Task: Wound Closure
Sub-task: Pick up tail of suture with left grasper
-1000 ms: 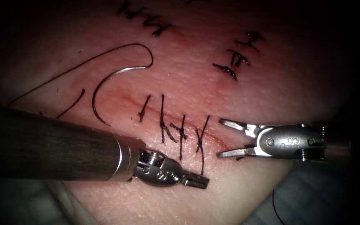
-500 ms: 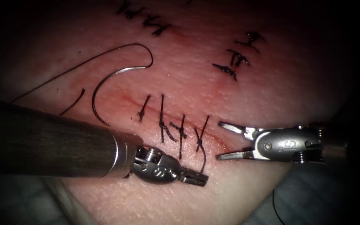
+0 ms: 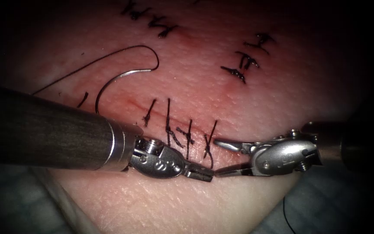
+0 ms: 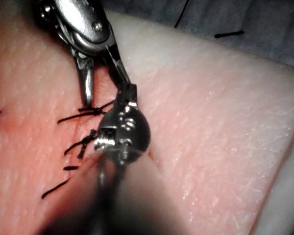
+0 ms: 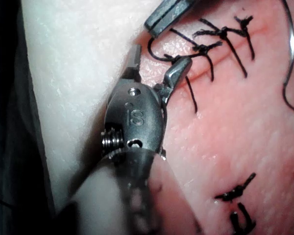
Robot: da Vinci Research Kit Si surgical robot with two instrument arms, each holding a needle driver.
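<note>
Left tool clenched on thread tail; right tool spread, empty; needle loose on tissue.

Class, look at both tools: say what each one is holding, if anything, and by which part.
Left tool: shut on the tail end of a stitch's thread. Right tool: open, holding nothing. The needle lies free on the tissue.
</note>
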